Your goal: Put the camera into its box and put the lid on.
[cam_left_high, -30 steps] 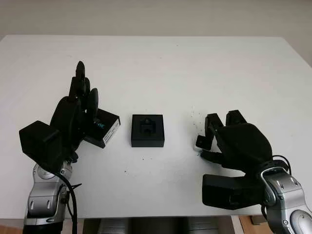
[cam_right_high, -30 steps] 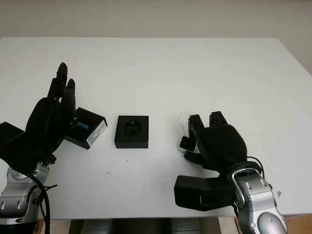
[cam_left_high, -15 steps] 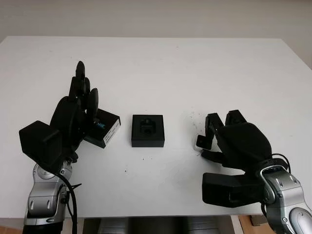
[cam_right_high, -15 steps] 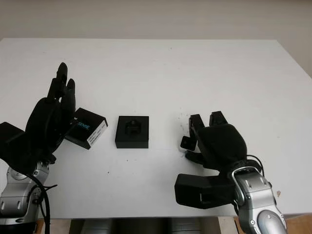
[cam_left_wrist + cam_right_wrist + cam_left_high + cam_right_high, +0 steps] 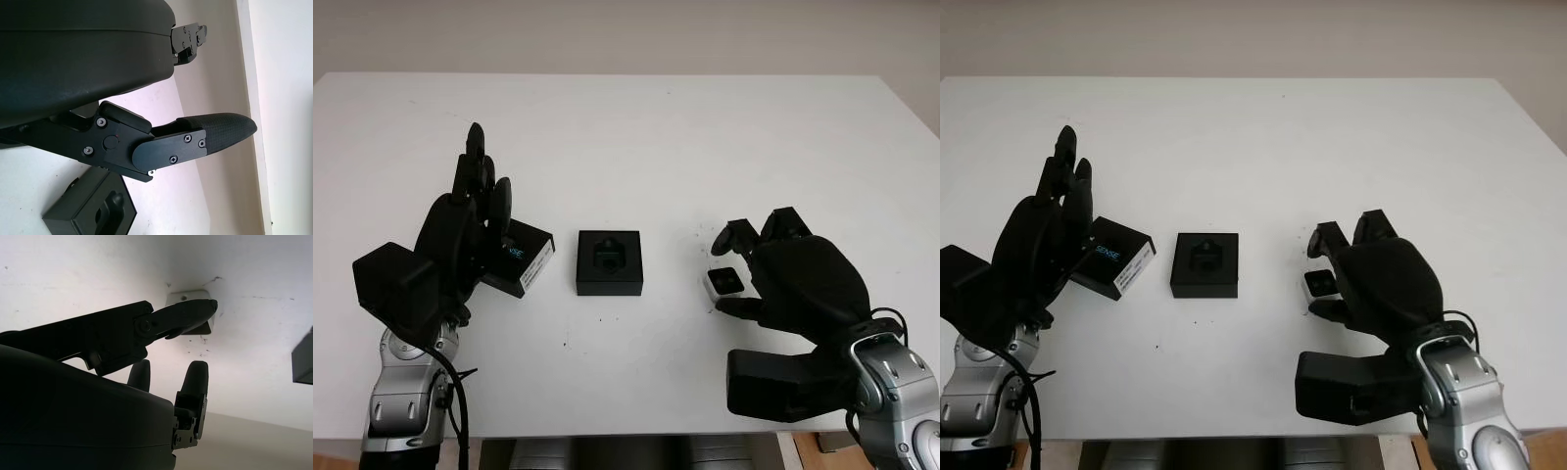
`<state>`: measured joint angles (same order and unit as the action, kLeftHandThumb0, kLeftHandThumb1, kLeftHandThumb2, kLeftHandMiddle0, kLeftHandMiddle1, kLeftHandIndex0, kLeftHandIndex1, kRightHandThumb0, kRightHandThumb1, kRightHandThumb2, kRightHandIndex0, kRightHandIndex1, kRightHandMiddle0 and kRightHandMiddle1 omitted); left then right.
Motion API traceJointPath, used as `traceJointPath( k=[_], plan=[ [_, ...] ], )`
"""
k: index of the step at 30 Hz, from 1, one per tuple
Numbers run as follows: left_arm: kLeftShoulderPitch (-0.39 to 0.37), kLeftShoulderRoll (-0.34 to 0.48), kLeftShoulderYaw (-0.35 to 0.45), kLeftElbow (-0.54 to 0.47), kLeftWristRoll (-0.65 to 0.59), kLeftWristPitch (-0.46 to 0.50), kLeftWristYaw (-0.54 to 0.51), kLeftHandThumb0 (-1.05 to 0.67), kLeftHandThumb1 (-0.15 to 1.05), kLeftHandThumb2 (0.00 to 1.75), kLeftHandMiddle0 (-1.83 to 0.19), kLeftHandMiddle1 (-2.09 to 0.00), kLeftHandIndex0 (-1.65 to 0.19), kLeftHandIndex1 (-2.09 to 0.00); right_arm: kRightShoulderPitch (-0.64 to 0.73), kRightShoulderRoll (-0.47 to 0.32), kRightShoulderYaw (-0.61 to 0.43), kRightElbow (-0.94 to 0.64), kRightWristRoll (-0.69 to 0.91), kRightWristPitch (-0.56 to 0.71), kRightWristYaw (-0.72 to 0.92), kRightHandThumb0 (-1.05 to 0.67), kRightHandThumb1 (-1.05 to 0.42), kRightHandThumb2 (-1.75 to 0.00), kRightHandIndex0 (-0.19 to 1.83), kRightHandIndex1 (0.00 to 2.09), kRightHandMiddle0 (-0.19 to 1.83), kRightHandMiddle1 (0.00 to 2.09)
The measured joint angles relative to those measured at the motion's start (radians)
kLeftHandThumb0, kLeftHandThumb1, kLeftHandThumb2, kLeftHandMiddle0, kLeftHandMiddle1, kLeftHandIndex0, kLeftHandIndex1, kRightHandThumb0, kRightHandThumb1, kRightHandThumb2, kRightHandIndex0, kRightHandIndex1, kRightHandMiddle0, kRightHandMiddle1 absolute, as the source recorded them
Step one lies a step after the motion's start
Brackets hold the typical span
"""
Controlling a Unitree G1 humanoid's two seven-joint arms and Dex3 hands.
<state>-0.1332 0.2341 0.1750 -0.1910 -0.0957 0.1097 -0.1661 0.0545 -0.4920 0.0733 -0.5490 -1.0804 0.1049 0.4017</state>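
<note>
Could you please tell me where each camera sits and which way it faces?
Eye views: head, looking down at the table; both arms show, box central.
Left wrist view: beside the open left hand, facing the box.
Right wrist view: behind the right hand, facing the camera.
The eye views and right wrist view share the camera.

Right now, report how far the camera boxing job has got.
Nothing is packed yet. The box sits open mid-table with its insert empty. The right hand is at the small white camera, which lies on the table; whether it is gripped cannot be told. The lid lies beside the box, by the open left hand. Left to do: place the camera in the box, then fit the lid.
</note>
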Motion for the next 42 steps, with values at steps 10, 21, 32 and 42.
traceJointPath(
  k=[10, 21, 32, 42],
  plan=[
    [-0.001, -0.001, -0.004, 0.01, 0.003, -0.008, 0.008, -0.81, 1.05, 0.66, 0.19, 0.0, 0.19, 0.0, -0.031, 0.0, -0.017, -0.007, 0.04, 0.009, 0.04, -0.58, -0.93, -0.05, -0.18, 1.63, 0.04, 1.07],
    [-0.002, -0.004, -0.003, 0.009, 0.0, -0.005, 0.027, -0.83, 1.05, 0.63, 0.19, 0.0, 0.19, 0.0, -0.142, -0.102, -0.09, 0.089, 0.202, 0.057, 0.175, -0.58, -0.86, -0.05, -0.05, 1.12, 0.39, 0.11],
    [-0.002, -0.004, -0.003, 0.009, -0.004, -0.007, 0.028, -0.82, 1.05, 0.63, 0.19, 0.0, 0.19, 0.0, -0.175, -0.152, -0.09, 0.159, 0.277, 0.026, 0.152, -0.56, -0.86, -0.05, 0.17, 0.72, 0.45, 0.07],
    [-0.002, -0.004, -0.003, 0.009, -0.003, -0.005, 0.029, -0.81, 1.05, 0.63, 0.19, 0.0, 0.19, 0.0, -0.176, -0.155, -0.077, 0.183, 0.312, 0.019, 0.136, -0.55, -0.85, -0.05, 0.26, 0.58, 0.49, 0.07]
  ],
)
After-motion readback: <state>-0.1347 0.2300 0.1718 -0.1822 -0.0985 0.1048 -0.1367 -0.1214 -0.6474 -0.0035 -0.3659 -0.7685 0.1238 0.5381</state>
